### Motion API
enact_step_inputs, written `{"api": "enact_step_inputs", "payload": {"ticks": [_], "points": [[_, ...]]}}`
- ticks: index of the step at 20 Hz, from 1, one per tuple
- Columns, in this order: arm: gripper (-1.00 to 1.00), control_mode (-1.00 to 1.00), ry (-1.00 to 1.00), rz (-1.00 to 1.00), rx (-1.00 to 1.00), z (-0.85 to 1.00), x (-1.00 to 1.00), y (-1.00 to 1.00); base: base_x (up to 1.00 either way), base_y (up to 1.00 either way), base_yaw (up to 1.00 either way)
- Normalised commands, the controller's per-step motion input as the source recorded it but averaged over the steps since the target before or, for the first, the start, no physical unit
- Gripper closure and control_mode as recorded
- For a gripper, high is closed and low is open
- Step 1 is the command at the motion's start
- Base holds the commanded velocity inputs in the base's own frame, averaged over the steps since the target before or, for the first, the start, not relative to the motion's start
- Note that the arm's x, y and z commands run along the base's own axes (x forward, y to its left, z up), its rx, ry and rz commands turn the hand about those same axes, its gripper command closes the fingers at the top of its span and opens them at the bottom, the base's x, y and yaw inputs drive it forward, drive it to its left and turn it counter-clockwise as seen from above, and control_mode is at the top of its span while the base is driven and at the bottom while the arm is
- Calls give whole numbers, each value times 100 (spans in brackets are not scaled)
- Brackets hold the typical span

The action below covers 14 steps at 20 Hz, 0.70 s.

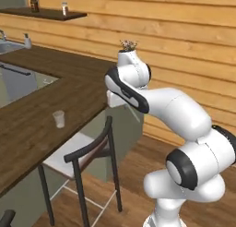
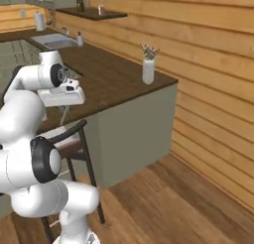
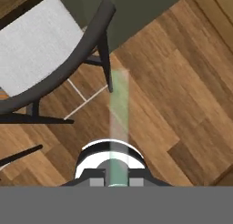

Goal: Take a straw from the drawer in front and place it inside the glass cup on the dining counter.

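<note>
My gripper (image 3: 118,180) is shut on the straw (image 3: 119,104), a thin pale stick that points down toward the wood floor beside a chair. In the left base view the straw (image 1: 134,114) shows as a fine line under the hand. The hand hangs just off the edge of the dining counter (image 1: 27,124), above the chair. The glass cup (image 1: 59,118) stands upright on that counter near its edge, to the left of the hand and apart from it. In the right base view the gripper (image 2: 64,108) sits in front of the counter (image 2: 114,84). The drawer is out of view.
A black-framed chair (image 1: 87,152) with a white seat (image 3: 41,41) stands against the counter under the hand. A white vase (image 2: 148,69) with dried flowers stands at the counter's far corner. A sink (image 2: 52,39) and a wall shelf (image 1: 46,13) lie beyond.
</note>
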Motion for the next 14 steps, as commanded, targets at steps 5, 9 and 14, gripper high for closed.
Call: {"api": "enact_step_inputs", "payload": {"ticks": [5,9,14], "points": [[100,100,0,0,0,0,0,0,28,-15,75],[100,100,0,0,0,0,0,0,11,-17,79],[100,100,0,0,0,0,0,0,46,-47,63]]}}
